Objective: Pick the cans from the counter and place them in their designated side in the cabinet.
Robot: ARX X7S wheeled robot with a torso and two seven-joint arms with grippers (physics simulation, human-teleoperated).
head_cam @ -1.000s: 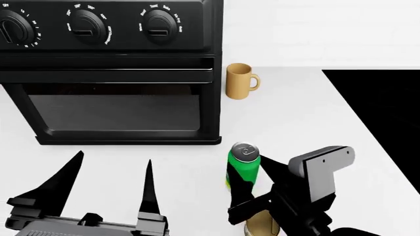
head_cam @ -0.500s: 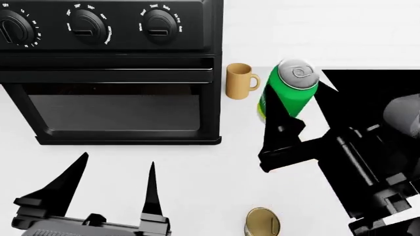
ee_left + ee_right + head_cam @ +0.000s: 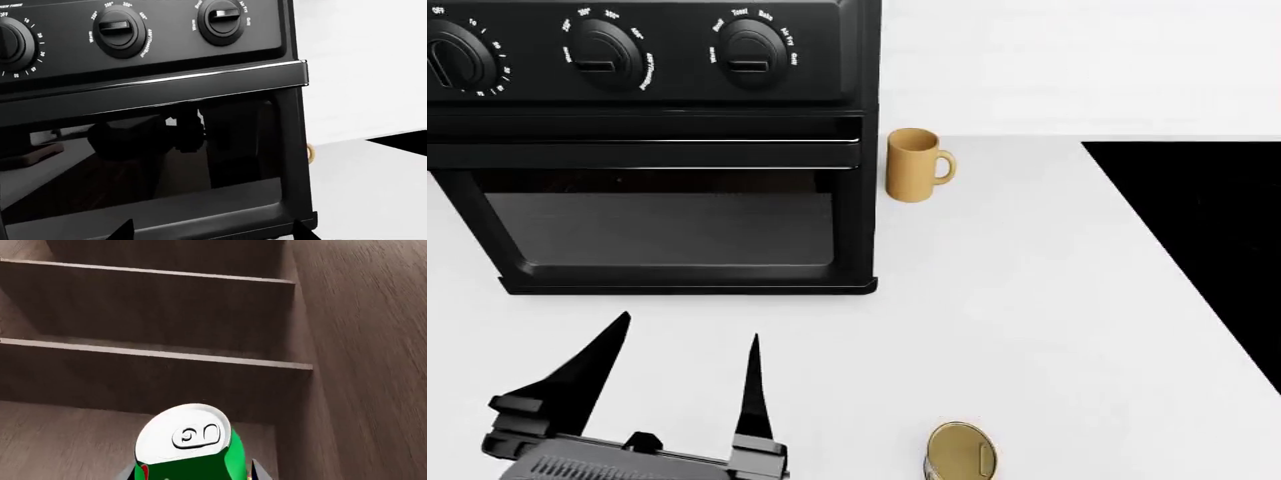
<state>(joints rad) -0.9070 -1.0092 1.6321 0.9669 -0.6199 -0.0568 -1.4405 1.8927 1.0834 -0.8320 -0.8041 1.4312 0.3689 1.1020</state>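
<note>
Currently, left wrist view: mostly the toaster oven (image 3: pixel 147 125). Head view: left pincer (image 3: pixel 661 400) spread apart, empty; short tin (image 3: pixel 961 452) remains on the table (image 3: pixel 1028 300). Right wrist view: green can (image 3: pixel 187 445) clamped in the right pincer, facing cabinet shelves (image 3: pixel 153 352), not yet placed.

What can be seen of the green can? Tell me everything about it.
The green can shows only in the right wrist view, seen from above its top end. Its silver, metallic-looking lid carries a pull tab; the body below is glossy green with a bit of red marking at one edge. It sits between the fingers of the right gripper, whose dark tips just show either side. Behind it are brown wood-grain cabinet shelves and a side wall. The can's lower part is out of frame.
</note>
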